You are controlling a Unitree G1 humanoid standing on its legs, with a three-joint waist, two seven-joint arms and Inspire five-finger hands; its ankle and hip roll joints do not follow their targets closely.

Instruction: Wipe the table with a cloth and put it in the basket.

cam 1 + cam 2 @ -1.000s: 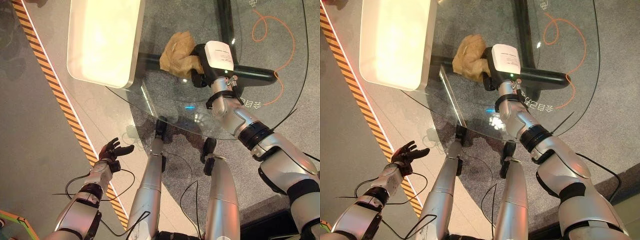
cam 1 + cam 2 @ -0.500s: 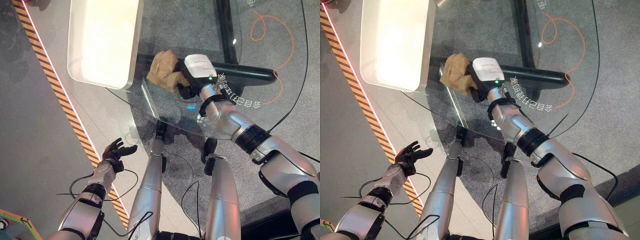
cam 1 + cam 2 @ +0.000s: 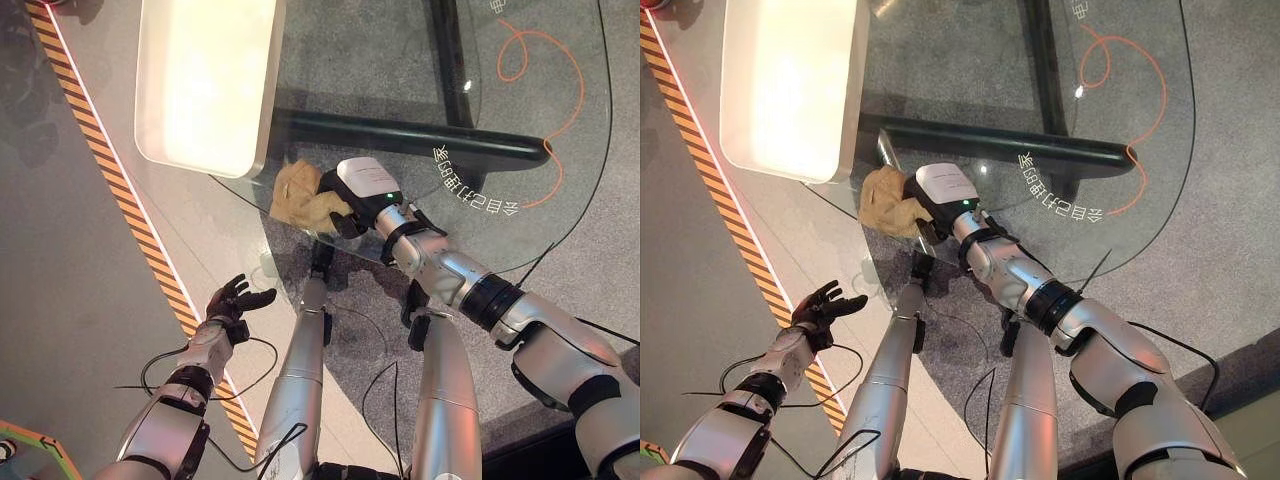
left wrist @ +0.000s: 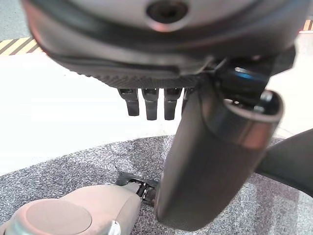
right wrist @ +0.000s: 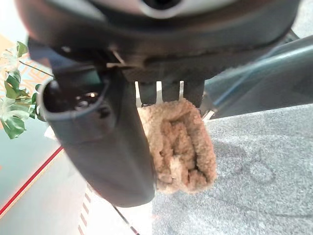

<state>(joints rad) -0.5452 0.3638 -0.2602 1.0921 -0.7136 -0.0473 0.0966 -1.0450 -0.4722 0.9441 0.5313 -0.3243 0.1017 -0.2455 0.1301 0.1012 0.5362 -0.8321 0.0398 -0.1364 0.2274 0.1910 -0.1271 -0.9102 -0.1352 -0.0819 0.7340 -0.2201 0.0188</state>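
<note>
The glass table is left bare across the upper middle and upper right of the frame — room for a sweep there. The upper left is taken up by the white basket, which overhangs the table edge. The near edge, at centre, is occupied by the right hand and cloth. The left hand is held low at lower left, well apart — open floor lies around it.

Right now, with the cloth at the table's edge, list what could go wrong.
1. The cloth sits at the rim of the glass table. Another stroke the same way could drag it off onto the floor.
2. The right hand covers only one end of the cloth, so the loose end may bunch or slip free.
3. The left hand hangs open beside the table, too low to catch it.
</note>
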